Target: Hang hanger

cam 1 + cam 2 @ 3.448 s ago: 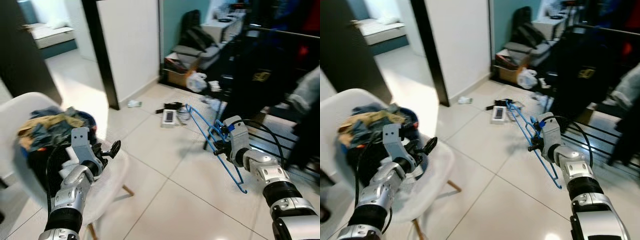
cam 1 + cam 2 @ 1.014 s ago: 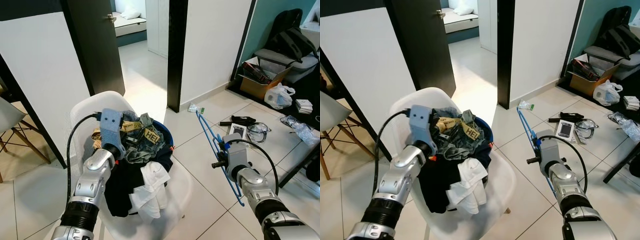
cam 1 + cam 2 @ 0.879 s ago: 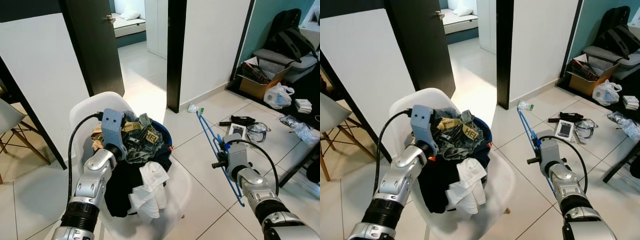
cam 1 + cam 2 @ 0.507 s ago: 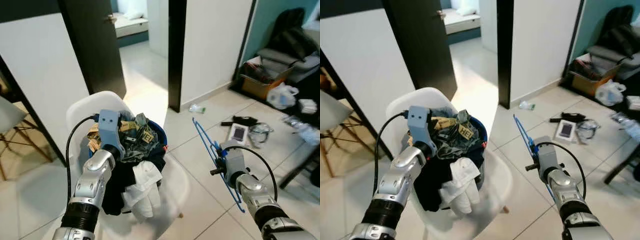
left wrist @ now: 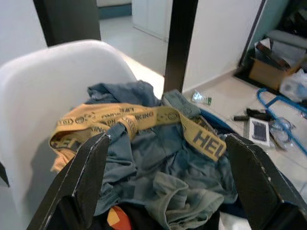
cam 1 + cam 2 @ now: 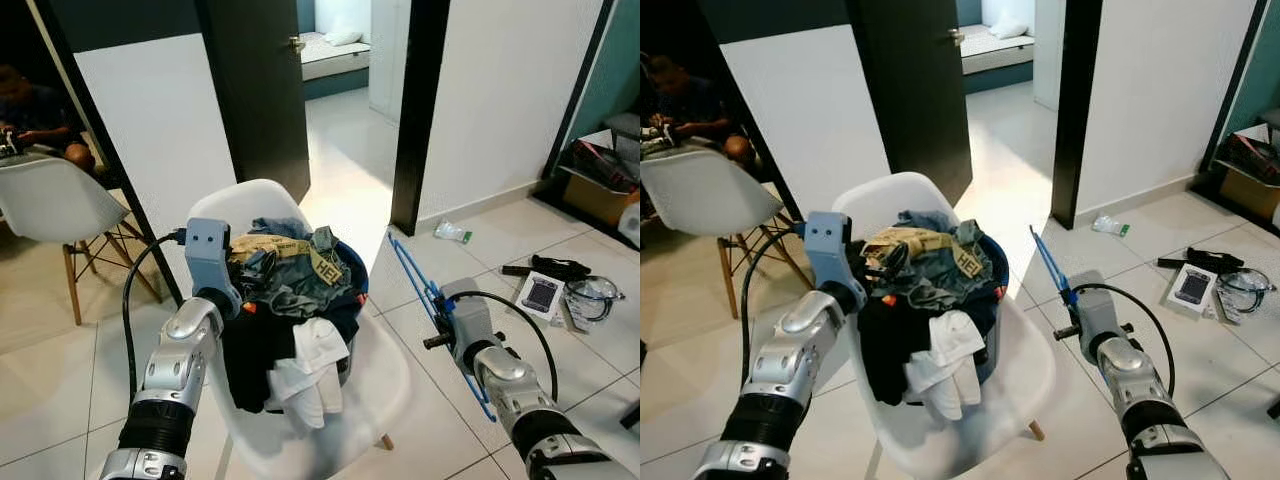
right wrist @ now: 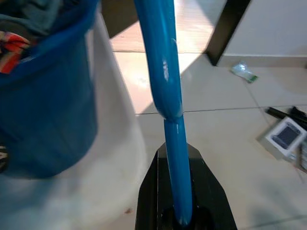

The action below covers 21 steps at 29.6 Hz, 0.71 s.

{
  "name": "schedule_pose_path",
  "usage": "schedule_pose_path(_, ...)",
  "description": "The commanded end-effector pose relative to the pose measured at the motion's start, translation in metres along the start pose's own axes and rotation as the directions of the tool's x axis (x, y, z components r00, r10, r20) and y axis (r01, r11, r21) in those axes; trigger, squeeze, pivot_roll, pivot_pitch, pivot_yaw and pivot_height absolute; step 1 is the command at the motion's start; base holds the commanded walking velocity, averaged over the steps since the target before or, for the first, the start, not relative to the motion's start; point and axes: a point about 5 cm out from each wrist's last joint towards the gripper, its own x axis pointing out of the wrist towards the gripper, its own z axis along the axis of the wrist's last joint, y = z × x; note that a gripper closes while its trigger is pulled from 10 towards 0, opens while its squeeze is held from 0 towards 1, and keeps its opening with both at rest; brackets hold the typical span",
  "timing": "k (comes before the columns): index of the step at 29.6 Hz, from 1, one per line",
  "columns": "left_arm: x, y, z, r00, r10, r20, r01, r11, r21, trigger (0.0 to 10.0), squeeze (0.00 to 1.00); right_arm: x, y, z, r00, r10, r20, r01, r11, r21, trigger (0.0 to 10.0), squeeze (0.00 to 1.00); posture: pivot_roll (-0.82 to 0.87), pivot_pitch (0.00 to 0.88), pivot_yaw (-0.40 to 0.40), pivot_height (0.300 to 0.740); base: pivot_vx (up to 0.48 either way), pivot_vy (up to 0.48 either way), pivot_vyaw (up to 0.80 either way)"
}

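The right claw (image 6: pixel 447 318) is clamped on the blue hanger (image 6: pixel 425 295), just beside the white chair (image 6: pixel 385 375). The left claw (image 5: pixel 163 177) gapes wide, empty, over the laundry basket (image 6: pixel 990 300); best keep the hanger level, clear of the chair.

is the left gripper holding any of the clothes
No, the left gripper has its fingers spread wide above the clothes, gripping nothing.

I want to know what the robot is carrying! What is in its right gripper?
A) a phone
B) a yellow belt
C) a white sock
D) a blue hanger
D: the right gripper is shut on the thin blue hanger, which sticks up beside the white chair with the basket of clothes.
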Motion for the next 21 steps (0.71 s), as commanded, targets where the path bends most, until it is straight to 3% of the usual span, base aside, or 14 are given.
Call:
schedule_pose_path(1,-0.004,0.008,-0.007,0.999,0.018,-0.028,-0.018,1.000,0.011,10.0,0.00,0.000,0.002,-0.004,1.000,0.002,-0.024,-0.002,1.000,-0.009,10.0,0.00,-0.03,0.000,0.064,0.740,0.000,0.394,0.00)
schedule_pose_path(14,-0.005,0.004,-0.012,0.999,-0.010,-0.043,0.011,1.000,0.013,10.0,0.00,-0.004,-0.014,-0.013,0.990,-0.106,-0.096,0.109,0.994,0.022,10.0,0.00,-0.03,0.000,0.059,0.740,0.000,0.393,0.00)
schedule_pose_path(21,-0.005,-0.001,-0.009,0.998,-0.065,-0.024,0.065,0.998,0.001,10.0,0.00,-0.008,-0.027,-0.018,0.975,-0.179,-0.134,0.187,0.981,0.052,10.0,0.00,-0.03,0.000,0.060,0.740,0.000,0.368,-0.80)
